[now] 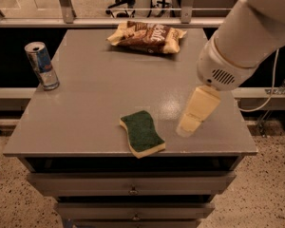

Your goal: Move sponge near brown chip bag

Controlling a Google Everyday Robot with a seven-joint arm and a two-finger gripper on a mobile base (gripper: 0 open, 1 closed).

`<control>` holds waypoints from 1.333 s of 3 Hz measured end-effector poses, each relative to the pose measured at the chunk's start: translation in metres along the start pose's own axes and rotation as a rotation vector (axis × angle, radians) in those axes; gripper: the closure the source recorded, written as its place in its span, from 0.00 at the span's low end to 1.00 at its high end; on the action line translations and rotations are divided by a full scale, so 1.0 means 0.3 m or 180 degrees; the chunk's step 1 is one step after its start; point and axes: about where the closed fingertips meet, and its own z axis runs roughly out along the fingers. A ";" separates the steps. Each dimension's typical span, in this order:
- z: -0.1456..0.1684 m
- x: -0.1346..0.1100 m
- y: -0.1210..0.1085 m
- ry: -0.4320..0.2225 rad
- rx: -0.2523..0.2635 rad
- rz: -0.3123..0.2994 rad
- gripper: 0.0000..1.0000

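The sponge [142,133], dark green on top with a pale yellow foam layer, lies near the front edge of the grey table [95,94]. The brown chip bag [147,35] with pale yellow ends lies at the table's far edge, a long way behind the sponge. My gripper [191,122] hangs from the white arm that comes in from the upper right. It is over the table's front right part, just right of the sponge and apart from it. It holds nothing.
A silver-blue drink can [42,65] stands upright near the table's left edge. Drawers [133,190] sit below the table's front. A railing [133,11] runs behind the table. A cable [270,91] hangs at the right.
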 end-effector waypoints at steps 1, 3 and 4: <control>0.098 -0.064 0.042 -0.0021 -0.0131 0.0239 0.00; 0.275 -0.143 0.124 -0.0034 -0.0387 0.0813 0.00; 0.334 -0.163 0.164 -0.0037 -0.0470 0.1022 0.00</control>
